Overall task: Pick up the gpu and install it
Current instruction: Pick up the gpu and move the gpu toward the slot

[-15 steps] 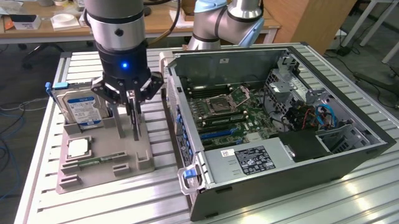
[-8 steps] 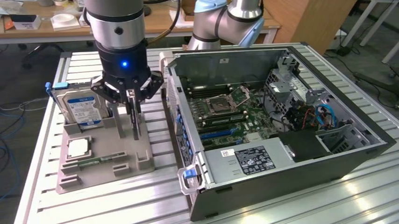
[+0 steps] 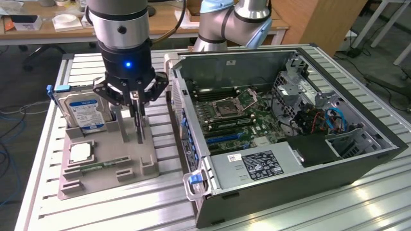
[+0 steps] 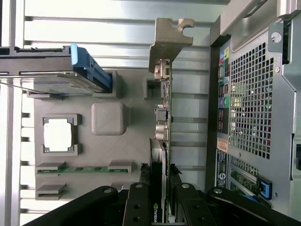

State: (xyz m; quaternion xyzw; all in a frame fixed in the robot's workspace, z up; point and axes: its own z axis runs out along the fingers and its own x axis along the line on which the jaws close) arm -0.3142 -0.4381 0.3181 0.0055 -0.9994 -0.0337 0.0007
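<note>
The gpu hangs on edge above the grey holder tray, seen as a thin dark card below my gripper. In the wrist view the gpu runs edge-on, with its silver end bracket at the far end. My gripper has a black finger on each side of the card's fan block and is shut on it. The card's lower edge looks to be clear of the tray. The open computer case lies beside the tray, on the exterior view's right, with its green motherboard exposed.
On the holder tray are a blue-labelled hard drive standing upright, a processor and a memory stick. The case's perforated rear panel is close to the card. A second arm stands behind the case.
</note>
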